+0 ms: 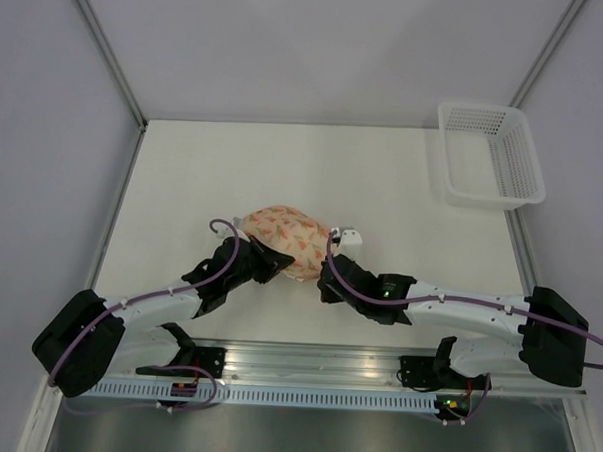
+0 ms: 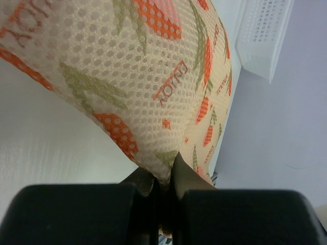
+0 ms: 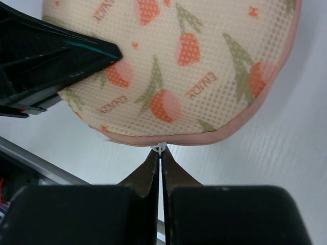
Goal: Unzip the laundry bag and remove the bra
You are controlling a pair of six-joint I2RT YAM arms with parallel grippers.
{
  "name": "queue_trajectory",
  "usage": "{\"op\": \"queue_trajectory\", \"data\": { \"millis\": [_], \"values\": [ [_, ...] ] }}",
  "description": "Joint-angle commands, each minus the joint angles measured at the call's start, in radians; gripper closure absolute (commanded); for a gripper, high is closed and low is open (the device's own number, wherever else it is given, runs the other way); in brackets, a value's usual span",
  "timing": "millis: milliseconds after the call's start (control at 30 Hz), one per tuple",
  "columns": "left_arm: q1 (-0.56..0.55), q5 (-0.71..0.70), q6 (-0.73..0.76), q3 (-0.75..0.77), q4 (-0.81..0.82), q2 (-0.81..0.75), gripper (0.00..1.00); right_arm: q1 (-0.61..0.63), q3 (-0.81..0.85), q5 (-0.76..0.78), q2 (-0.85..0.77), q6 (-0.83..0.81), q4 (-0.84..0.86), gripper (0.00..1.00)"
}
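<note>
The laundry bag (image 1: pixel 286 230) lies closed and domed at the table's middle, peach mesh with an orange-red print (image 2: pixel 153 66) and a pink zipper rim (image 3: pixel 225 133). My left gripper (image 1: pixel 268 259) is shut on a pinch of the bag's fabric at its near side. My right gripper (image 1: pixel 325 278) is shut on the small white zipper pull (image 3: pixel 161 147) at the pink rim (image 3: pixel 160 153). The left gripper's black fingers (image 3: pixel 61 56) press against the bag in the right wrist view. The bra is hidden.
A white plastic mesh basket (image 1: pixel 490 154) stands at the back right corner; part of it (image 2: pixel 263 35) also shows in the left wrist view. A metal rail (image 1: pixel 305 364) runs along the near edge. Pale walls enclose the table on the left, right and back.
</note>
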Motion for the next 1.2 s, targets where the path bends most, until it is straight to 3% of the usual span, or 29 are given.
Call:
{"op": "queue_trajectory", "data": {
  "millis": [0,267,433,633,867,967,1000,1100,1167],
  "values": [
    [-0.002,0.052,0.088,0.046,0.046,-0.028,0.98,0.000,0.016,0.094,-0.026,0.010,-0.153,1.00],
    [0.083,0.269,0.240,0.053,0.149,0.001,0.98,0.000,0.014,0.157,-0.034,0.050,-0.329,1.00],
    [0.146,0.501,0.312,0.084,0.183,0.056,0.98,0.000,0.021,0.212,-0.048,0.081,-0.386,1.00],
    [0.155,0.751,0.484,0.259,0.060,0.267,0.98,-0.001,0.050,0.258,-0.072,0.074,-0.432,1.00],
    [0.155,0.891,0.568,0.476,0.114,0.550,0.98,0.000,0.064,0.277,-0.092,0.073,-0.458,1.00],
    [0.155,0.870,0.582,0.561,0.085,0.608,0.69,0.000,0.073,0.284,-0.091,0.074,-0.460,1.00],
    [0.155,0.819,0.587,0.578,0.045,0.608,0.49,0.000,0.073,0.286,-0.088,0.077,-0.457,1.00],
    [0.155,0.669,0.588,0.576,-0.074,0.582,0.32,0.000,0.074,0.286,-0.073,0.076,-0.444,1.00],
    [0.155,0.594,0.564,0.555,-0.130,0.534,0.29,-0.001,0.076,0.280,-0.060,0.070,-0.429,1.00]
  ]
}}
